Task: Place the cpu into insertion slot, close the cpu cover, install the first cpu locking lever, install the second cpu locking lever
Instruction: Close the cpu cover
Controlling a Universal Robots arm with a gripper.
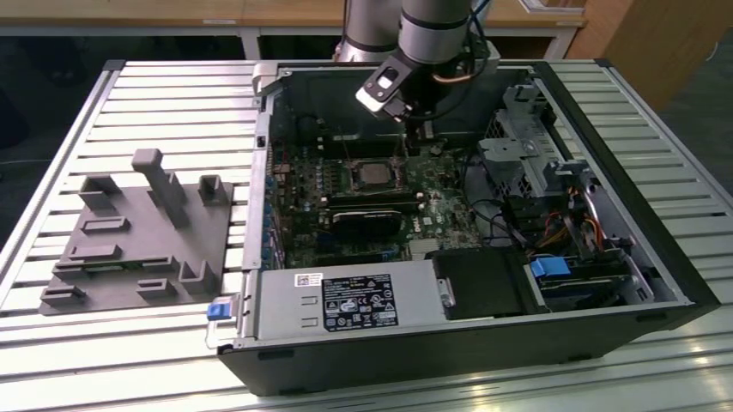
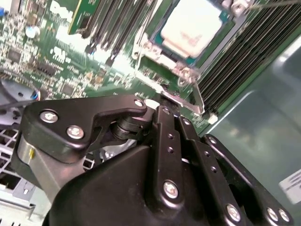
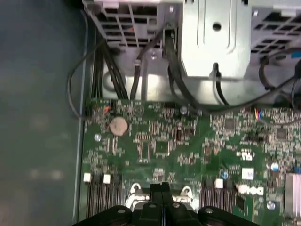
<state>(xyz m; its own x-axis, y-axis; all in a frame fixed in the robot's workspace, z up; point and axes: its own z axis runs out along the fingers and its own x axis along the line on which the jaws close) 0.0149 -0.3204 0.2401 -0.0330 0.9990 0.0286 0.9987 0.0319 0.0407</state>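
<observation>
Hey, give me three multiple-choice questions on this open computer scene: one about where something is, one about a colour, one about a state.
1. In the exterior view, the grey plastic fixture block lies: A) to the left of the black computer case; B) to its right; C) inside it.
2. The circuit board is: A) red; B) green; C) white.
3. The silvery square cpu is: A) standing on edge; B) on the fixture block; C) lying flat on the circuit board.
Answers: 1 A, it sits left of the case; 2 B, green in both wrist views; 3 C, the second wrist view shows it flat on the board.
</observation>
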